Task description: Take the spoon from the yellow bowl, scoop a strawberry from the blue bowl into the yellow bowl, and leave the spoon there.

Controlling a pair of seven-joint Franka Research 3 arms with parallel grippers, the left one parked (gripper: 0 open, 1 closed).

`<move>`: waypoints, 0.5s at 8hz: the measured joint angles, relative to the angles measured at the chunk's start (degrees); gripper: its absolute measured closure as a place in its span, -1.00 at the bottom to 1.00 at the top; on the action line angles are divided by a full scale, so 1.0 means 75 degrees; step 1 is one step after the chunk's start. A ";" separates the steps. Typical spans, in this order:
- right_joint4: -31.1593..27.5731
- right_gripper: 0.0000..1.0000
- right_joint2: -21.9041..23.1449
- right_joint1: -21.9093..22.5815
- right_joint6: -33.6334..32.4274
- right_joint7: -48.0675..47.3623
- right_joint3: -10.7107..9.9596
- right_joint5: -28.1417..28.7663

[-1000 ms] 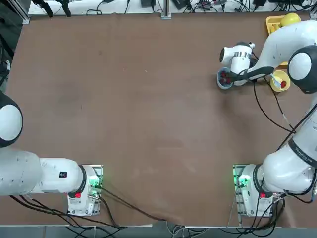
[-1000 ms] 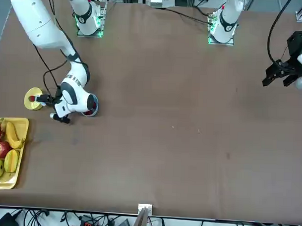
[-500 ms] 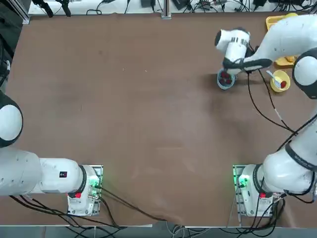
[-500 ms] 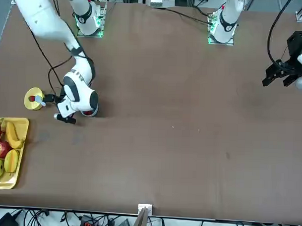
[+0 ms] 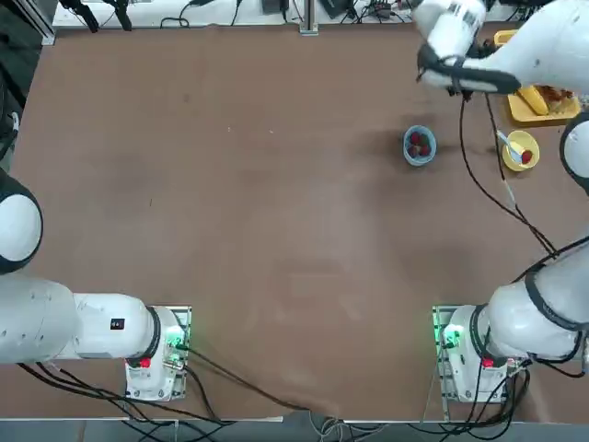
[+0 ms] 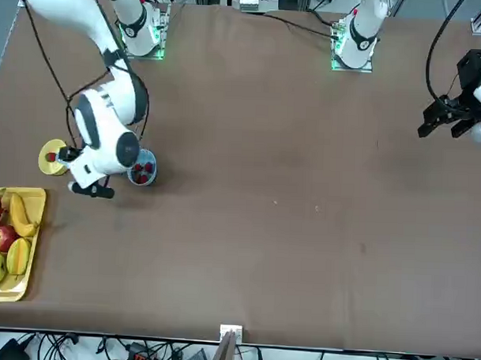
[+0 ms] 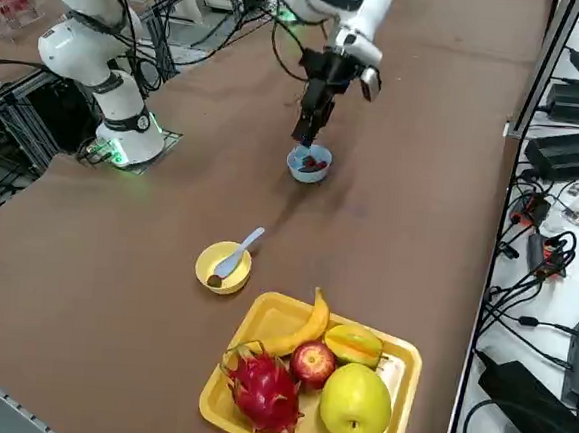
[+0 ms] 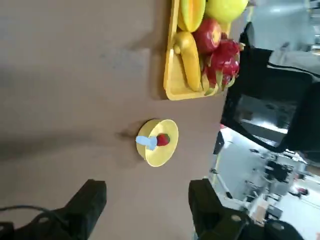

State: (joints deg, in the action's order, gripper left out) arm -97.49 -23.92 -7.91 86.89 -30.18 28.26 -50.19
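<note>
**A:** Where's the spoon (image 7: 236, 252) at this point?

**B:** It's resting in the yellow bowl (image 7: 221, 267), handle leaning over the rim. The wrist view shows a strawberry (image 8: 162, 139) in that bowl right beside the spoon's scoop.

**A:** So the transfer is done?

**B:** I'd judge so. A berry sits in the yellow bowl, the spoon lies there with it, and nothing is holding either. More strawberries remain in the blue bowl (image 7: 309, 165), which stands well apart from the yellow one, further from the yellow fruit tray (image 7: 261, 320).

**A:** And the claw?

**B:** The right gripper (image 7: 307, 126) hangs in the air off to the yellow bowl's side of the blue bowl, fingers spread wide and empty, touching nothing. In the wrist view both fingers (image 8: 90, 200) stand clearly apart with bare table between them.

**A:** Anything left to do?

**B:** As far as I can tell, nothing on the table itself; the arm only needs to clear away.
</note>
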 joint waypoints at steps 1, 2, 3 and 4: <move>0.0269 -1.00 0.0216 -0.0069 -0.0092 0.0512 -0.0018 0.0359; 0.0538 -1.00 0.0400 -0.0199 -0.0214 0.1000 -0.0038 0.0878; 0.0883 -1.00 0.0560 -0.0397 -0.0353 0.1570 -0.0062 0.1453; 0.1287 -1.00 0.0689 -0.0652 -0.0489 0.2173 -0.0081 0.1948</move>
State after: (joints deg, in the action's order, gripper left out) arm -87.84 -18.75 -12.80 83.22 -13.88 27.65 -35.58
